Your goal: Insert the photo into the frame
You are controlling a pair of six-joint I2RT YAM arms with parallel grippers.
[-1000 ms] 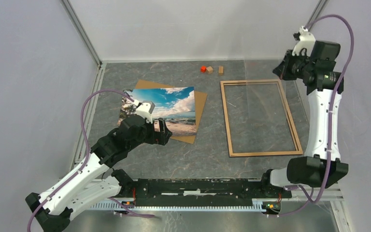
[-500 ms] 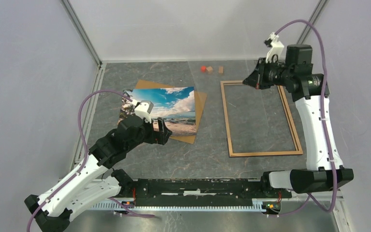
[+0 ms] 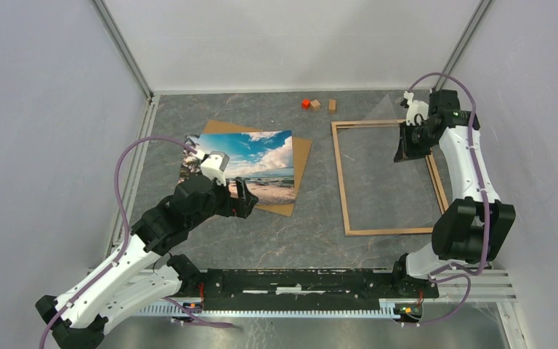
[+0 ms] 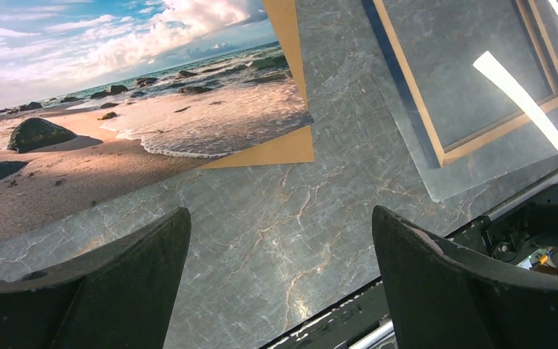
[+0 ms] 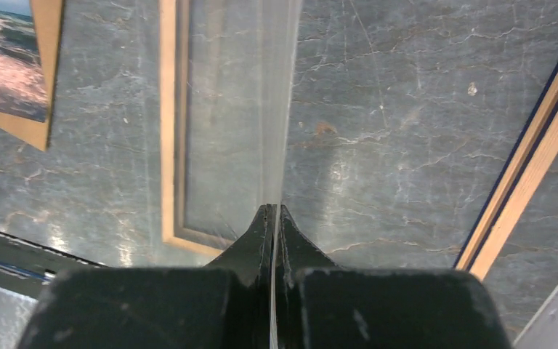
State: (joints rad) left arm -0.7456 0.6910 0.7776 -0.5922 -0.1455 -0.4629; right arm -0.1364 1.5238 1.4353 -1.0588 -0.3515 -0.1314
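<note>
Photo: the photo (image 3: 243,163) is a big shiny beach picture with blue sky, white clouds, waves, sand and dark rocks.
Where the photo is: it lies flat on a brown board (image 3: 301,156) on the left part of the gray table (image 3: 276,240). The board sticks out past its right and near edges.
Frame: the frame (image 3: 345,189) is a big, thin rectangle. It is light wood on top with a dark blue outer edge.
Where the frame is: it lies flat on the right part of the table, well apart from the photo.
Left gripper: the left gripper (image 4: 280,214) is spread wide and holds nothing. It hangs over the near edge of the photo.
Right gripper: the right gripper (image 5: 273,211) is pinched tight on the edge of a thin clear sheet (image 5: 280,131). The sheet is tilted up over the frame.
Far edge: a red block (image 3: 306,104) and two wood blocks (image 3: 315,105) sit there.
</note>
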